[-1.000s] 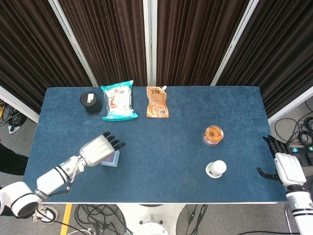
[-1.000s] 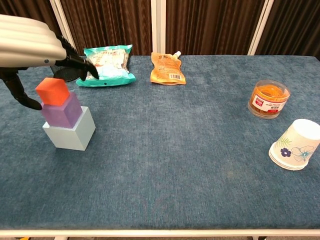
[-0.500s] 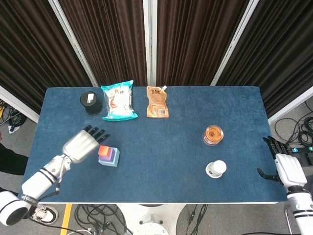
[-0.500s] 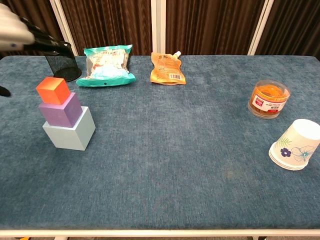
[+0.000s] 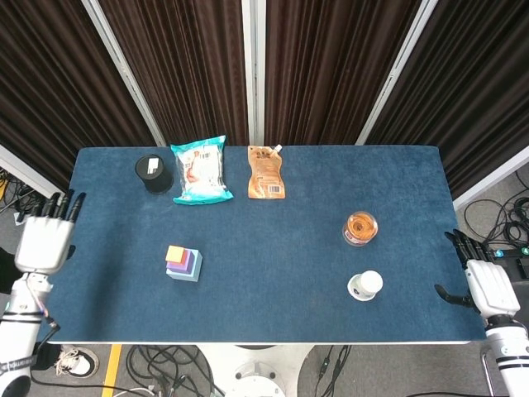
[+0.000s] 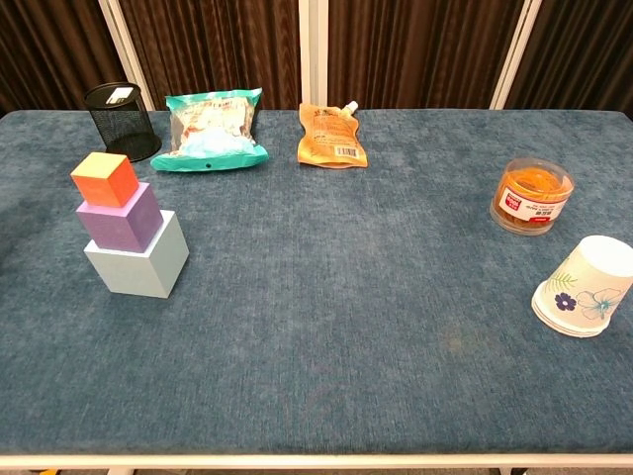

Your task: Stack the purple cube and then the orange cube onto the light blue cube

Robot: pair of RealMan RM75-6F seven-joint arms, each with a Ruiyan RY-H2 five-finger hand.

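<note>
cubes stacked squarely: orange cube point(image 6: 104, 178), purple cube point(image 6: 121, 218), light blue cube point(image 6: 137, 258).

Print shows on the teal snack bag point(image 6: 210, 129) and orange pouch point(image 6: 330, 137), none of it legible.

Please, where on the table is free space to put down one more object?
The widest bare patch is the middle, between the cube stack and the jar. The near edge left of the paper cup is bare too. The back-left, with mesh cup, snack bag and pouch, is crowded.
</note>
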